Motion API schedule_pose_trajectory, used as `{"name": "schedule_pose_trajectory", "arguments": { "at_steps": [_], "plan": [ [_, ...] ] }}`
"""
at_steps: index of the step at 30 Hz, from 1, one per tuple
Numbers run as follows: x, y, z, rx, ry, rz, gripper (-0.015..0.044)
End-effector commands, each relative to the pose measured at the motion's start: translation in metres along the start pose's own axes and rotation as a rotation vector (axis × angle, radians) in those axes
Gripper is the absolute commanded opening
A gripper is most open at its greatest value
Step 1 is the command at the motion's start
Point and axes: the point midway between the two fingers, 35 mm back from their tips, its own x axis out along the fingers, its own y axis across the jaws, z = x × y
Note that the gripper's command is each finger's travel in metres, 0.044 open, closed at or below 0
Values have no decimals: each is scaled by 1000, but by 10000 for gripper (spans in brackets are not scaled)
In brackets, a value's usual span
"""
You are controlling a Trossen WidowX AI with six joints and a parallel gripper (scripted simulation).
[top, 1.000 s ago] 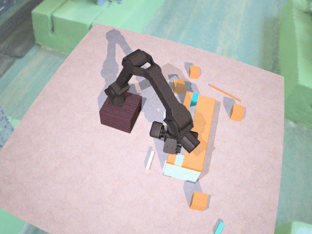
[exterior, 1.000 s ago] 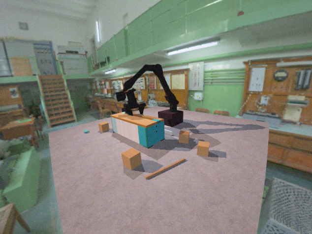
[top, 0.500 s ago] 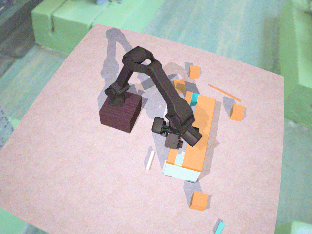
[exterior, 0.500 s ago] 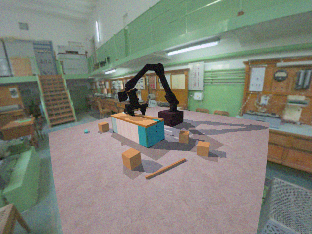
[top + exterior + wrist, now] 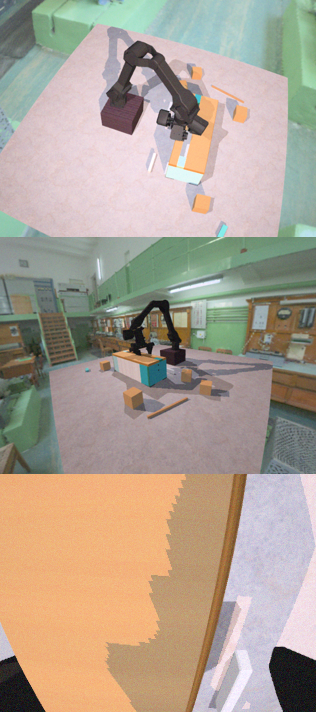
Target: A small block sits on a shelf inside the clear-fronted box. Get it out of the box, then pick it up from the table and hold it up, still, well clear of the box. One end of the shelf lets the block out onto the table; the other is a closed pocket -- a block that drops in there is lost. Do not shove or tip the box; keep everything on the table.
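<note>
The box is long, with an orange top that has a lengthwise slot. One end is teal and the other pale cyan. Its clear front faces the arm's base and is hidden from these angles. The small block and the shelf cannot be made out in any view. My gripper is open and empty, pointing down low over the middle of the box, with its fingers on either side of the orange top strip in the wrist view. Whether a finger touches the box cannot be told.
Orange cubes stand around the box, one near its teal end. A white stick lies in front. An orange stick and a teal piece lie farther out.
</note>
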Motion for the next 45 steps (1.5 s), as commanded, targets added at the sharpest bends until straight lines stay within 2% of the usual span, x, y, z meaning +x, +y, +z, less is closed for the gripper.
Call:
{"name": "schedule_pose_trajectory", "arguments": {
  "at_steps": [1,15,37,45],
  "plan": [
    [4,-1,-13,-1,7,2,400],
    [1,-3,-4,-1,6,2,400],
    [8,-3,-24,-1,8,2,400],
    [4,-2,-14,-1,7,2,400]
  ]
}}
